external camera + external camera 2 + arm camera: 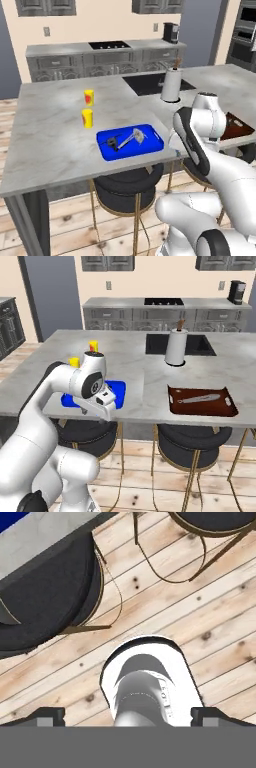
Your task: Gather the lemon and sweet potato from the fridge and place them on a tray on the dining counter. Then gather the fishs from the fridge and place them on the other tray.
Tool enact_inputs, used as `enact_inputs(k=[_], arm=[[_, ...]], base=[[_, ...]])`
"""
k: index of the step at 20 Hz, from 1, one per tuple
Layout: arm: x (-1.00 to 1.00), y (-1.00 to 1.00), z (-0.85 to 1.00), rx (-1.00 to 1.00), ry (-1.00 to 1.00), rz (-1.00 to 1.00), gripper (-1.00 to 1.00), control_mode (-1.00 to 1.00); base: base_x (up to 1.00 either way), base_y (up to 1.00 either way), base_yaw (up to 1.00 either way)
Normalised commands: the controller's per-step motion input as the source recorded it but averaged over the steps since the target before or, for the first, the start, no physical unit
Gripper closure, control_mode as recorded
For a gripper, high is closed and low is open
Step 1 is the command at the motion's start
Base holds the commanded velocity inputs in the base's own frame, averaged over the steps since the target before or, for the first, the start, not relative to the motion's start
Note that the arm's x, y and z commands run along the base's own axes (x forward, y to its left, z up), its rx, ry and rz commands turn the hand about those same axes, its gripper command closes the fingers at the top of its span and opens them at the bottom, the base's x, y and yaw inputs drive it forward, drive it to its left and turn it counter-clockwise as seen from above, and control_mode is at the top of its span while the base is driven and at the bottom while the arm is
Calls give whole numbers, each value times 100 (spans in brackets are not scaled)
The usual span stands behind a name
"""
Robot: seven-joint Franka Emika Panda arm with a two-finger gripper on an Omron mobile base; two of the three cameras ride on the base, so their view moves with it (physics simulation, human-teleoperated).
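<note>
Two grey fish perhaps lie in blue tray; right base adds brown tray; gripper spread wide.

Blue tray half hidden behind arm, contents unclear

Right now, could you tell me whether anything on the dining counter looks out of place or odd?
Yes: the trays look mismatched with the job. The blue tray holds grey fish-like items, and the reddish-brown tray also holds one long grey fish-like item, with no lemon or sweet potato on it. Nothing looks spilled or toppled.
</note>
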Motion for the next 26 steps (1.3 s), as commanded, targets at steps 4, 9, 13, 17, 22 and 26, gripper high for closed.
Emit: enact_inputs(k=[4, 9, 13, 17, 22, 26], arm=[[0, 0, 0, 0, 0, 0, -100, 100], [0, 0, 0, 0, 0, 0, -100, 100], [0, 0, 0, 0, 0, 0, -100, 100], [0, 0, 0, 0, 0, 0, -100, 100], [0, 0, 0, 0, 0, 0, -100, 100], [0, 0, 0, 0, 0, 0, -100, 100]], base=[[-21, -76, -40], [0, -93, -42], [0, -100, -36], [0, -100, -27], [1, -100, -18], [14, -100, -11]])
